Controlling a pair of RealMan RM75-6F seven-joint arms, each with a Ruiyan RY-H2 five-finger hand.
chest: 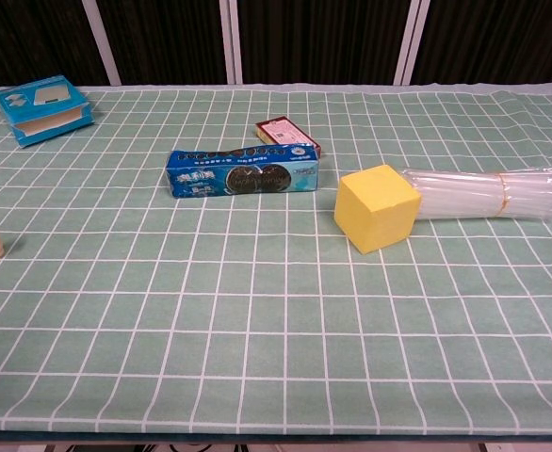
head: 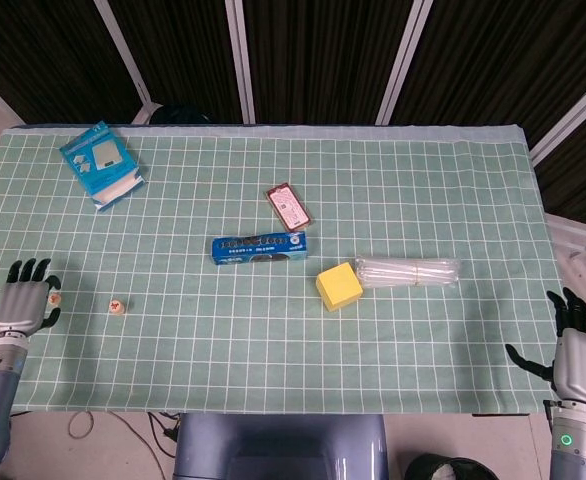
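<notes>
Beside the cookie pack (head: 259,247) sit a yellow block (head: 339,287) and a straw bundle (head: 409,271).

A blue cookie pack (head: 259,247) lies mid-desk, a yellow block (head: 339,287) and clear straws (head: 409,271) to its right.
</notes>
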